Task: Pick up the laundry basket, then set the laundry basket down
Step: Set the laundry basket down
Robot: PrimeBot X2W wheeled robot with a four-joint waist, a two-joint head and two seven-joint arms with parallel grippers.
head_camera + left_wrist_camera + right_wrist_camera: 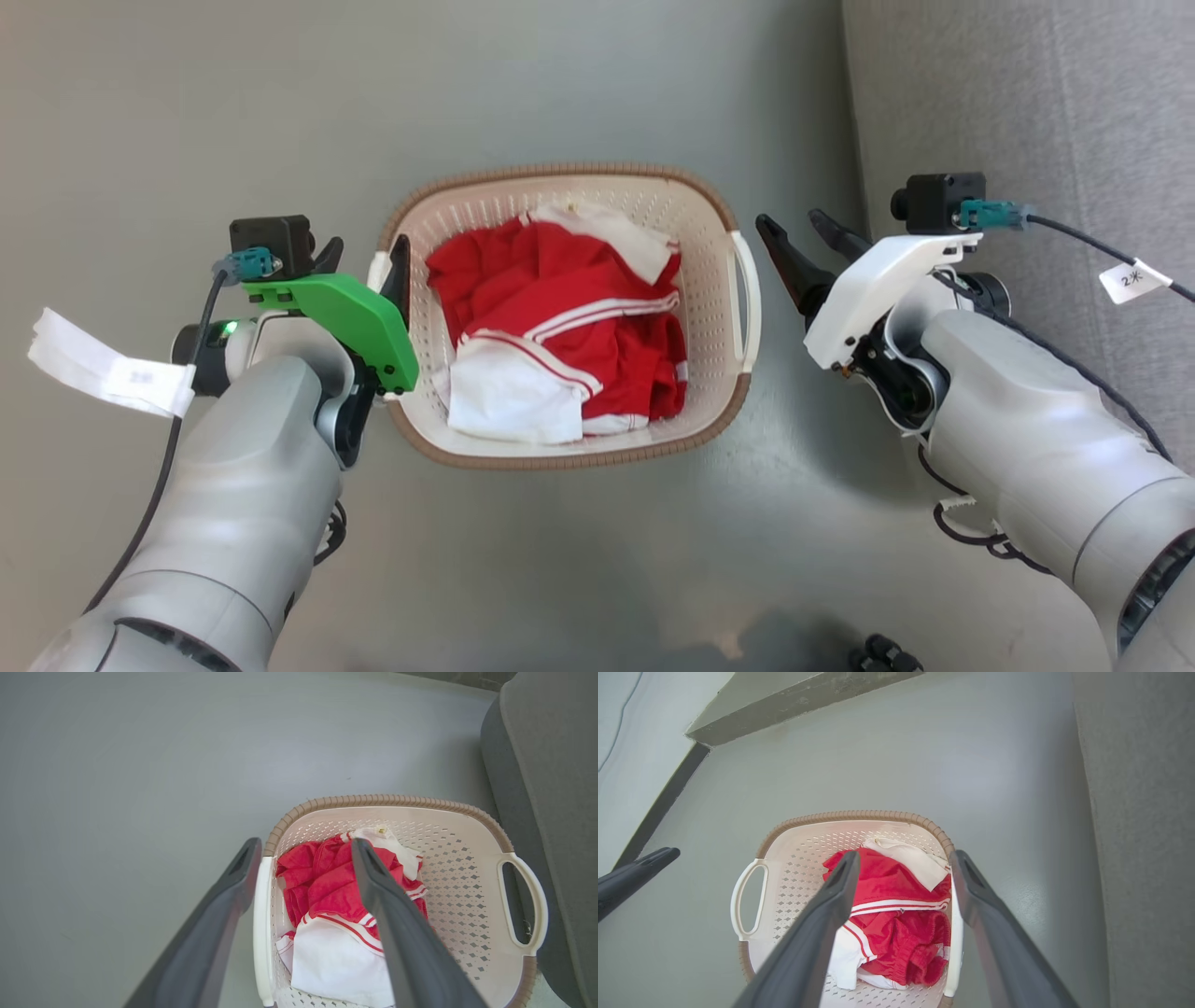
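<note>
In the head view, the basket is seen on the floor between the arms, a handle toward each; the left gripper, jaws apart, is held well above the left handle, while the right gripper, jaws also apart, is held just beside the right handle, not touching. In the left wrist view, that handle is shown below, between the fingers. In the right wrist view, the right handle is framed between spread fingers, so only a short reach is judged needed.

A white cable tag reads "2" plus an unclear mark.
</note>
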